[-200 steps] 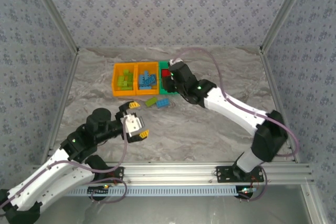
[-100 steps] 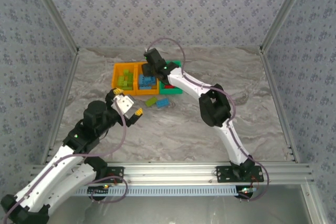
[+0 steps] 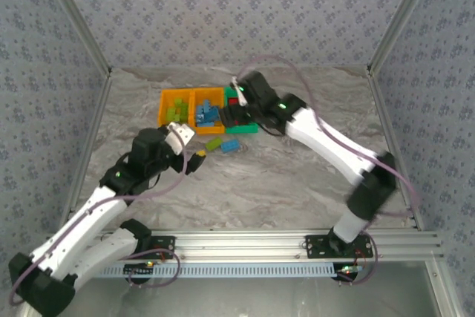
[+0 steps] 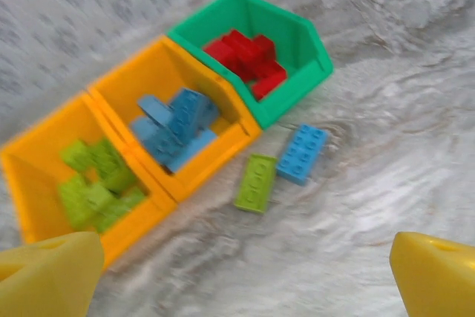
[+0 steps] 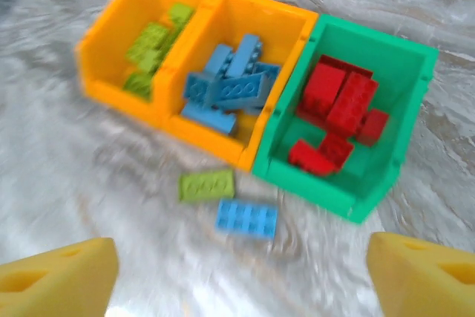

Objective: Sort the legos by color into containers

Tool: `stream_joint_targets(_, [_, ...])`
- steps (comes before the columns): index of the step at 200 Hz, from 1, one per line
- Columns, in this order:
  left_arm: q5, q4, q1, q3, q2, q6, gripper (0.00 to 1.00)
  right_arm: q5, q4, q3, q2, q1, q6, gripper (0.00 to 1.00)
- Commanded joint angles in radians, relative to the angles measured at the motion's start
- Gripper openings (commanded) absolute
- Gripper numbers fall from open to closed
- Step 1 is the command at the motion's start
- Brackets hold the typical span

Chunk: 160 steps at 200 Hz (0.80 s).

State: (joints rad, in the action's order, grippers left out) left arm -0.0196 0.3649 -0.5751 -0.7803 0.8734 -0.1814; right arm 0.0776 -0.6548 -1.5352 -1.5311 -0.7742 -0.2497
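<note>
On the table (image 3: 297, 176), just in front of the row of bins, two loose bricks are what is left to sort: a green brick (image 4: 256, 182) and a blue brick (image 4: 302, 154). They lie side by side, near each other but, as far as we can tell, not touching. Everything else looks sorted, with green pieces in the left bin (image 4: 33, 183), blue ones in the middle bin (image 4: 141, 72) and red ones in the green bin (image 4: 297, 35). We judge the step in hand to be the reach for one of these last two. Our left gripper (image 4: 241, 276) is spread wide with nothing in it, and both bricks lie ahead of it, between the lines of its fingers and apart from them. Our right gripper (image 5: 239, 276) is likewise wide open and empty; from above it hangs over the green bin, with the loose bricks just on its near side. Next we would need to lower onto one brick, set the jaws across its narrow sides and close without nudging its neighbour. Green then goes to the left bin, or blue to the middle one.
</note>
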Motion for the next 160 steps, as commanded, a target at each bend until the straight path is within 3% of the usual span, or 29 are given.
stream_joint_targets(1, [-0.085, 0.117, -0.038, -0.163, 0.121, 0.212, 0.97, -0.038, -0.158, 0.164, 0.243, -0.042, -0.045, 0.97])
stream_joint_targets(33, [-0.045, 0.131, -0.129, -0.270, 0.370, 0.281, 0.94, -0.137, -0.255, 0.377, 0.540, -0.068, -0.177, 1.00])
stream_joint_targets(81, [-0.030, 0.195, -0.120, -0.447, 0.744, 0.323, 0.84, -0.143, -0.255, 0.575, 0.835, -0.100, -0.372, 1.00])
stream_joint_targets(110, [-0.038, 0.171, -0.097, -0.508, 0.900, 0.300, 0.80, -0.099, -0.268, 0.623, 0.887, -0.111, -0.440, 1.00])
stream_joint_targets(160, [-0.013, 0.126, -0.080, -0.582, 1.053, 0.211, 0.72, -0.045, -0.321, 0.590, 0.840, -0.113, -0.433, 1.00])
